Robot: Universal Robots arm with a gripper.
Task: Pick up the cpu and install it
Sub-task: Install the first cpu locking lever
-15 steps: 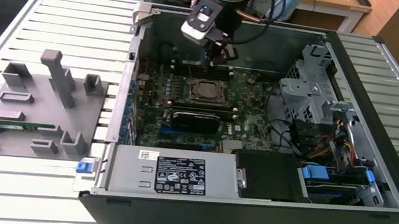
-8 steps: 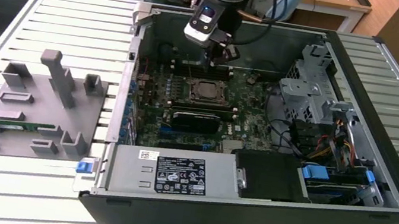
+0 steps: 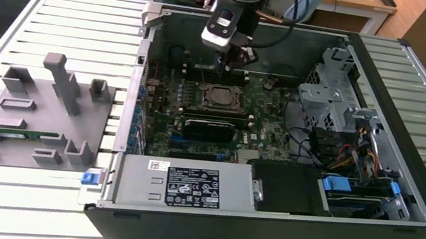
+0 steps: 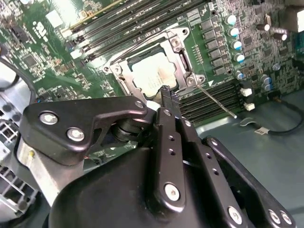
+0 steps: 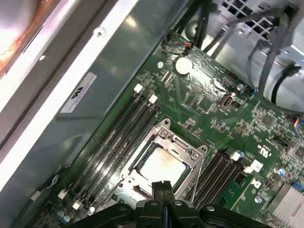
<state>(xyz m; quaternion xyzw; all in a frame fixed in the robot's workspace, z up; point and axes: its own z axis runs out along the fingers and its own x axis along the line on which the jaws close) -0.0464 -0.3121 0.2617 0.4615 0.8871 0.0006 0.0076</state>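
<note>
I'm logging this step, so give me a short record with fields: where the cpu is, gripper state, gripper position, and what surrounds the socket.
cpu: seated in the socket frame on the motherboard
gripper: shut, holding nothing
gripper position: just above the socket's edge, inside the open computer case
surroundings: black memory slots on both sides of the socket

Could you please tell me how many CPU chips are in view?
1. The cpu lies in the socket on the motherboard, close to the gripper. The gripper covers part of the motherboard, so another could be hidden.
</note>
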